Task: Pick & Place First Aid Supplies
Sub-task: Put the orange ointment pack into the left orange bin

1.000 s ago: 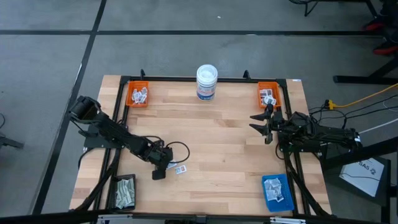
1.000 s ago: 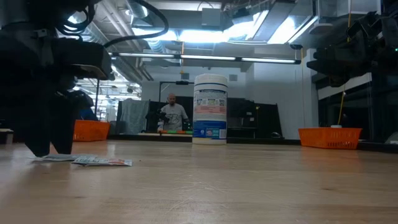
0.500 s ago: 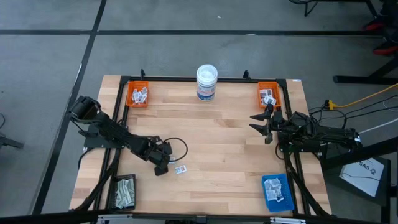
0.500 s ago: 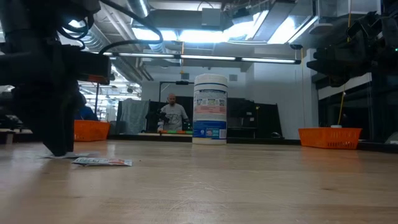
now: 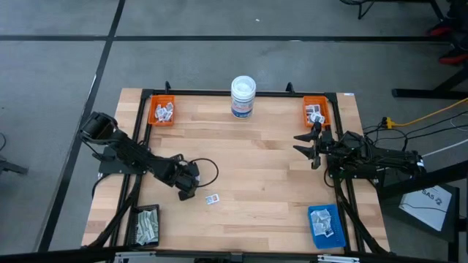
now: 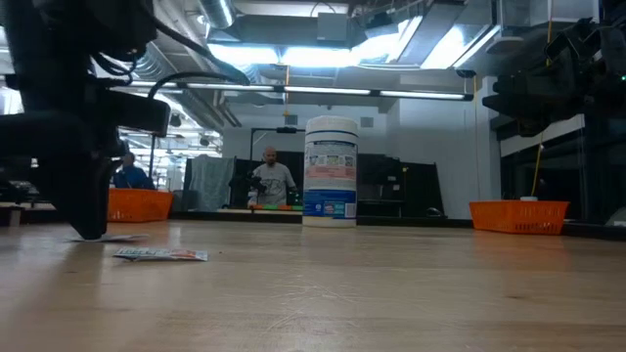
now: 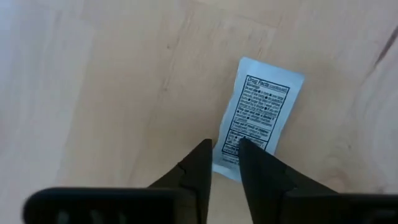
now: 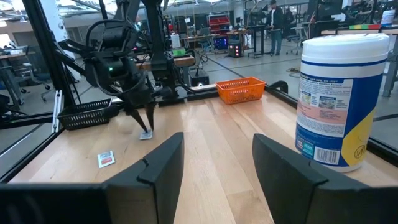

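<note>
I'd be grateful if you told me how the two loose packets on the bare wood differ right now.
Contact: the left claw has its fingertips closed to a narrow gap on one end of the nearer packet; the other packet lies untouched, apart from it.
Position: the pinched packet sits under the claw, closer to the table's left edge; the free one lies further toward the middle.
Both are small, flat, white and printed, lying on the table.
</note>
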`<state>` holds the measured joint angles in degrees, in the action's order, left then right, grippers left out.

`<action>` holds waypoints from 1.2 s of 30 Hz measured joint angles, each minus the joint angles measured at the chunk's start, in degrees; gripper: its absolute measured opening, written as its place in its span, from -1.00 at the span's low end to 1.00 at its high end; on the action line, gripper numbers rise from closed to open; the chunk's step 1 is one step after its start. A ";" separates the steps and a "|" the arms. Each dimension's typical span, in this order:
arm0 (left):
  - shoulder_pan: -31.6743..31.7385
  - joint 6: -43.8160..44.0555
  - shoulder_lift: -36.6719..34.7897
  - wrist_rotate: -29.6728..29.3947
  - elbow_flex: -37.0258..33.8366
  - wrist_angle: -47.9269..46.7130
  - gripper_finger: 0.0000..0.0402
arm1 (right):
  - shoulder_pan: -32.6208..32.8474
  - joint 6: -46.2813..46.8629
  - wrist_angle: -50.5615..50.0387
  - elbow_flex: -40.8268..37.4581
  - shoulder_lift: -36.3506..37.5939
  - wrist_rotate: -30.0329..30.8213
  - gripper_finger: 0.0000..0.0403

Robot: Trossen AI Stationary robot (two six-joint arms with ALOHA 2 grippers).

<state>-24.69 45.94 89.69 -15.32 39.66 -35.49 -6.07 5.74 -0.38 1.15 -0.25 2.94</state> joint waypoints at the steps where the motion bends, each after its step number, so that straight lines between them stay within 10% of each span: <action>1: 0.51 -0.35 -0.02 0.71 0.00 0.17 -0.66 | -0.01 0.00 0.00 0.02 0.01 -0.01 -0.05; 13: 7.53 -9.85 -3.58 9.43 -0.56 1.86 -0.99 | -0.02 0.00 0.00 0.02 0.00 0.00 -0.05; 36: 23.33 -17.97 -25.75 1.47 -0.59 -4.73 -0.99 | -0.01 0.00 -0.02 0.02 0.00 -0.02 -0.05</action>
<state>-1.36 27.97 63.94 -13.86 39.07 -40.21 -6.07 5.74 -0.40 1.17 -0.25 2.92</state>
